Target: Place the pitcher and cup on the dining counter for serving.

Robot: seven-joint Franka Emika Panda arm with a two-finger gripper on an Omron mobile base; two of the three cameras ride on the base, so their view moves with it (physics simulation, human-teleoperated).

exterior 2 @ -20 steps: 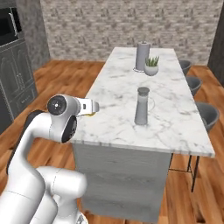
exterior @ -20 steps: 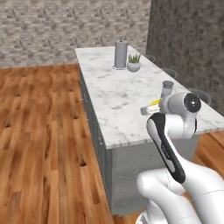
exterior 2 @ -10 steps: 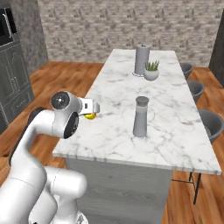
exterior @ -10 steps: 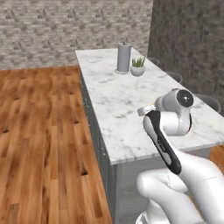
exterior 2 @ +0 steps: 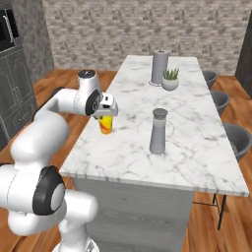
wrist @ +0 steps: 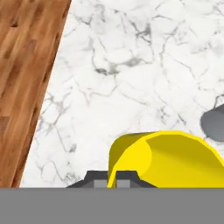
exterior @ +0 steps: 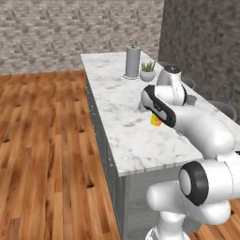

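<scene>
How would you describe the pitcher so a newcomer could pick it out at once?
Find the long marble dining counter. Near its middle, right of the yellow cup, stands the pitcher: tall, plain grey, flared at the base, dark-rimmed. The straight grey cylinder on a round base stands farther back, beside a potted plant.

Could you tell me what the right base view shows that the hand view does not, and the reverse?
Right base view alone: the whole pitcher standing on the dining counter, a grey cylinder, a potted plant and stools. Hand view alone: the cup's open mouth from above, with the end effector's fingertips clamped on its rim. Both: the yellow cup, marble top and wood floor.
</scene>
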